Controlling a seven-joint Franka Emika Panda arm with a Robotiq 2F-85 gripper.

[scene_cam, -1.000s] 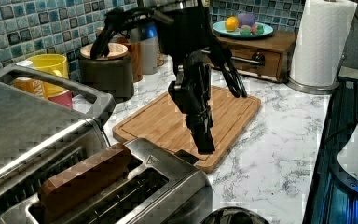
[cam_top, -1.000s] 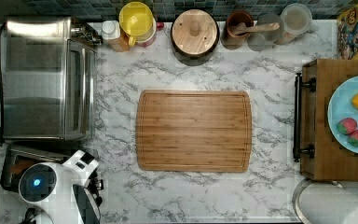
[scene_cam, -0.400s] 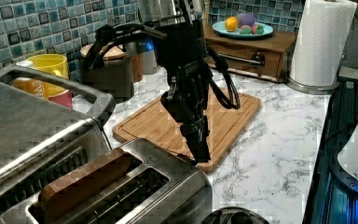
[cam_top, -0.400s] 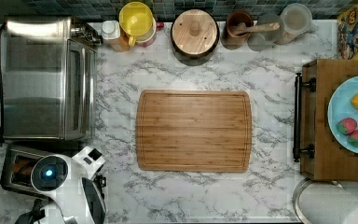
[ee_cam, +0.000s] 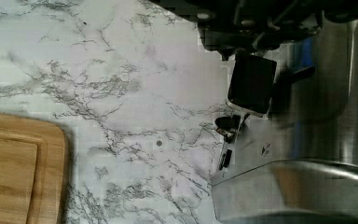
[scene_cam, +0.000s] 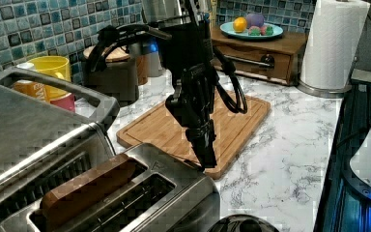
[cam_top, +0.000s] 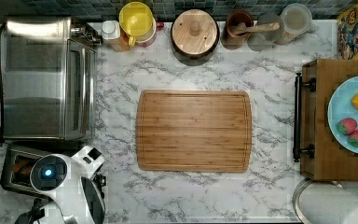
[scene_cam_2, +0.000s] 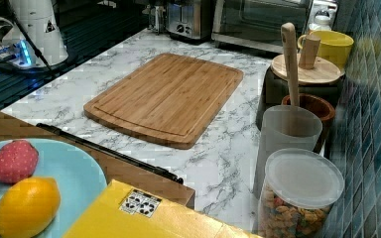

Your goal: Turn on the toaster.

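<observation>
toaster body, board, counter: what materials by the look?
Toaster: brushed steel, with dull streaky reflections. Cutting board: wood, likely bamboo, showing straight strip grain. Counter: white with grey veins like marble; could be laminate.

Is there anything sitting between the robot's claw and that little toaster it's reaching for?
Nothing visible. In the left view the gripper hangs right at the toaster's end, with the cutting board behind it.

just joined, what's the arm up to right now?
The Panda arm's claw hangs at the end of the small brushed-steel pop-up toaster, which has brown bread in one slot. In the wrist view a fingertip sits right by the toaster's black lever; whether it is pressing cannot be told. The bamboo cutting board lies bare on the marble counter.
</observation>
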